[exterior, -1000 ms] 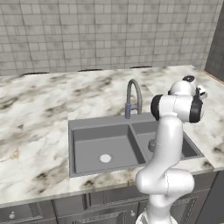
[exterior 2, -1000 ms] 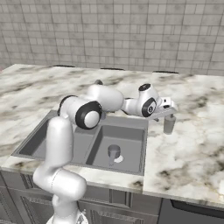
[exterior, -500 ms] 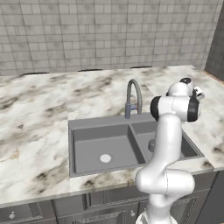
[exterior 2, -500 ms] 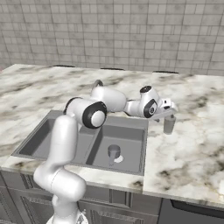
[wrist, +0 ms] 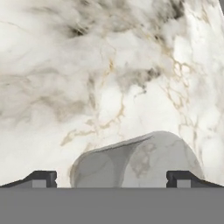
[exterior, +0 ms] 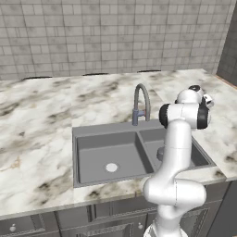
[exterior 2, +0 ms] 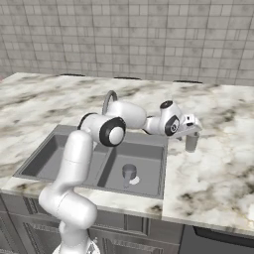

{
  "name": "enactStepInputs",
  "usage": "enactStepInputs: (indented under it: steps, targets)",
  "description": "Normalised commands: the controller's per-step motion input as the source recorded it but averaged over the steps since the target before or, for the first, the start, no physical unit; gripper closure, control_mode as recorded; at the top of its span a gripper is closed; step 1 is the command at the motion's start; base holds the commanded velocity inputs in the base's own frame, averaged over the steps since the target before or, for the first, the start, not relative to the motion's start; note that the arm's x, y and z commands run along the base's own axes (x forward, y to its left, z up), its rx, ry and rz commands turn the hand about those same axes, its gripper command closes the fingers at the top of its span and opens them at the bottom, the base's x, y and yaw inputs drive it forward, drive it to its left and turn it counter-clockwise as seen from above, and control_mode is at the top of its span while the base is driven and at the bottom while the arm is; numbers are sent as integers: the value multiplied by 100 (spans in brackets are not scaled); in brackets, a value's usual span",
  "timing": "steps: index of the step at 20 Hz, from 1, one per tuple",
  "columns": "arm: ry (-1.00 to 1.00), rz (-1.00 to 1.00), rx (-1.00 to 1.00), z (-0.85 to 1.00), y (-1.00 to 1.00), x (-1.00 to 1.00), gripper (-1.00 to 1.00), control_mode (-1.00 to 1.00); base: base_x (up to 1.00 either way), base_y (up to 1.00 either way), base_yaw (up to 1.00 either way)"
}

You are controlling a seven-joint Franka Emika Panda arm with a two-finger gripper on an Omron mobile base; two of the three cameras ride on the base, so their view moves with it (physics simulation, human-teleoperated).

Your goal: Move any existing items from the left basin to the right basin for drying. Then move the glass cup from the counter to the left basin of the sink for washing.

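1. The first half looks done: the left basin (exterior: 109, 155) lies bare but for its drain disc, while a grey item (exterior 2: 129, 174) rests in the right basin (exterior 2: 136, 166); the step in hand is fetching the glass cup (exterior 2: 191, 142).
2. The gripper (exterior 2: 192, 130) hangs just above the cup on the counter (exterior 2: 218, 163), jaws spread wide, holding nothing; in the hand view the cup (wrist: 140, 162) lies between the fingertips (wrist: 43, 177).
3. Next, I judge: lower straight until the fingers flank the wall; then close gently.
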Motion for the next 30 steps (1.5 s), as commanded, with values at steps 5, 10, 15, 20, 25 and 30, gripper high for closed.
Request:
enactStepInputs:
  steps: [5, 10, 15, 20, 25, 30]
  targets:
    - [0, 0, -1, -10, -13, 21, -100, -100, 0, 0, 0]
    - [0, 0, 0, -4, -8, 17, -100, -100, 0, 0, 0]
    - [0, 0, 0, -6, 0, 2, -100, -100, 0, 0, 0]
    - [0, 0, 0, -21, 0, 0, -100, -100, 0, 0, 0]
    - [0, 1, 0, -36, 0, 0, -100, -100, 0, 0, 0]
    - [0, 1, 0, -40, 0, -1, -100, -100, 0, 0, 0]
